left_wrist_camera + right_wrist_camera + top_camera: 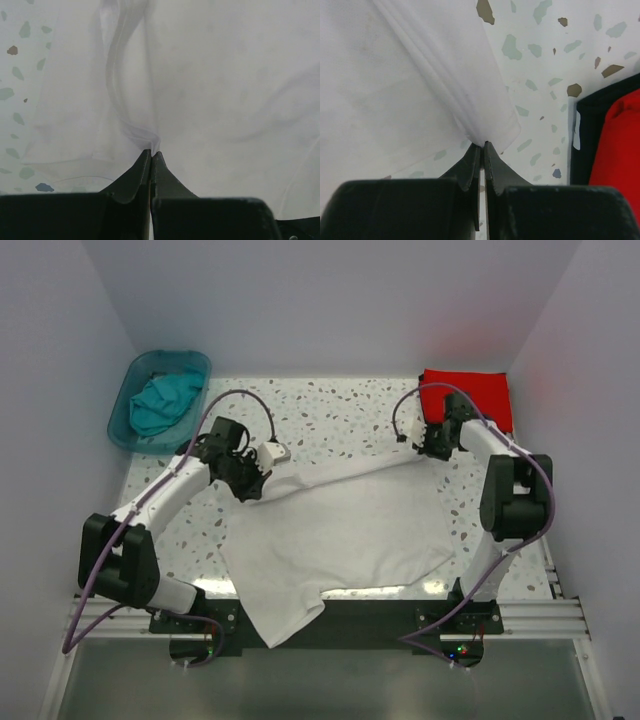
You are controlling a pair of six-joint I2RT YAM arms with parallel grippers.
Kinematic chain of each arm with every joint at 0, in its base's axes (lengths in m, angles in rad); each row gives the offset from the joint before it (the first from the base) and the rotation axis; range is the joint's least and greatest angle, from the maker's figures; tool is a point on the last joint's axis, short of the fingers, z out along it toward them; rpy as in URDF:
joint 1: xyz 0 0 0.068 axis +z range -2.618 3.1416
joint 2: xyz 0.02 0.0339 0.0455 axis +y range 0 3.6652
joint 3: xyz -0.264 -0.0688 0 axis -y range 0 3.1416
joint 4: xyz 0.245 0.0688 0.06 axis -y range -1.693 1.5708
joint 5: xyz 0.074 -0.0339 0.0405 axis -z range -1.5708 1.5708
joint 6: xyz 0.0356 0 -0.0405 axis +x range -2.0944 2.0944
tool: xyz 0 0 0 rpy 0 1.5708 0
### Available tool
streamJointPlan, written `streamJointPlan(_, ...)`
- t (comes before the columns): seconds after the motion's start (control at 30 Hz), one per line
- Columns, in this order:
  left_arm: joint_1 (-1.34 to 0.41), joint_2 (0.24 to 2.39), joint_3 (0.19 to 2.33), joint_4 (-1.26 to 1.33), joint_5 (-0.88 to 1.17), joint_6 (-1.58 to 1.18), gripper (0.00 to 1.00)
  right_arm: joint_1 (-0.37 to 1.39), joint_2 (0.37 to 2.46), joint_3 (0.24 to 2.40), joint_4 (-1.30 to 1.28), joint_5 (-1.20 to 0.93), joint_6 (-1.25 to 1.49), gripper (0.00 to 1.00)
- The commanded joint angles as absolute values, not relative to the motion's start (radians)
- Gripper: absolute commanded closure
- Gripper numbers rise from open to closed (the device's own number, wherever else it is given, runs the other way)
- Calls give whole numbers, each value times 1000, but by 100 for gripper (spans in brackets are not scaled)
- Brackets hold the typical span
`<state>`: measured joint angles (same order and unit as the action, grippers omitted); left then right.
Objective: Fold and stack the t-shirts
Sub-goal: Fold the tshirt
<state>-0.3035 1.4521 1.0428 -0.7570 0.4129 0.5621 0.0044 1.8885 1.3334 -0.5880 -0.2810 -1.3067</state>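
Note:
The white t-shirt [335, 530] lies spread across the middle of the table, its near part hanging over the front edge. My left gripper [250, 480] is shut on its far left edge; the pinched cloth [145, 135] shows at the fingertips [151, 154]. My right gripper [428, 443] is shut on its far right corner, which is pulled taut into a bunched fold [470, 100] at my gripper [483, 145]. The red t-shirt [470, 395] lies folded at the far right and shows in the right wrist view [620, 145]. The teal t-shirt [165, 403] lies crumpled in the tub.
A translucent teal plastic tub [128, 405] stands at the far left corner. The red shirt rests on a dark mat [580, 140]. White walls close in the speckled table [340, 410] on three sides. The arms' mounting rail [540, 615] runs along the near edge.

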Motion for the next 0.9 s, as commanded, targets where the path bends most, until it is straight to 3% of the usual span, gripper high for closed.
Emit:
streamJointPlan(0.0,-301,1399,1086,-834,425,610,100,-29,1807,1321,-601,-322,-1356,100)
streamJointPlan(0.4,-304,1402,1006,-813,400,649,100,-32,1766,1161,-568,-298,-1434,100)
streamJointPlan(0.87,-304,1437,1121,-873,362,716,100,-32,1726,1213,-689,-298,-1434,100)
